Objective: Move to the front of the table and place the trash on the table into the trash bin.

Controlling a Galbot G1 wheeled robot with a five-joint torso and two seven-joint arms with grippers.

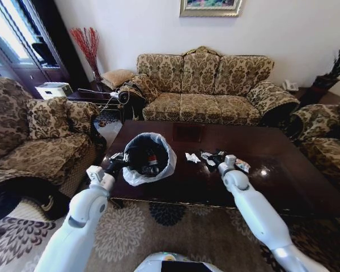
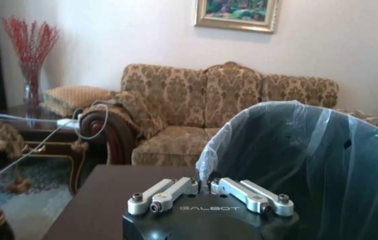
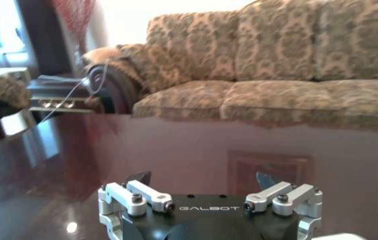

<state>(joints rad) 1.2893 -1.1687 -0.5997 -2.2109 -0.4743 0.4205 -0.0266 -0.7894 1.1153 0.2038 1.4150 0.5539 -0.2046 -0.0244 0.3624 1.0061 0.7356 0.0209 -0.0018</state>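
Nearest the robot, both arms are seen reaching over the near edge of the table [image 1: 306, 192]. The left gripper [image 1: 118, 162] is set right against the left rim of the trash bin [image 1: 167, 164], and in the left wrist view its fingers are drawn close together at the bag's edge; whether the plastic is actually pinched cannot be told. A steadying hold looks likely, so that the light bin is kept from sliding on the glossy top.

The right gripper [image 1: 229, 160] is brought in just beside the scattered trash [image 1: 207, 158], fingers spread wide with nothing between them, as the right wrist view confirms over bare polished wood. It seems to be lined up for a pick.

The trash is found mid-table, near the front edge: white tissues [image 1: 192, 157] and a colourful wrapper [image 1: 243, 165] just right of the gripper. Some items are already seen inside the bin, a red one among them.

Between bin and litter, a strip of bare tabletop is left for carrying across. Beyond the litter, wide bare wood is offered. Farther off, the sofa [image 1: 204, 85] closes the back and the armchair [image 1: 34, 136] crowds the left side.
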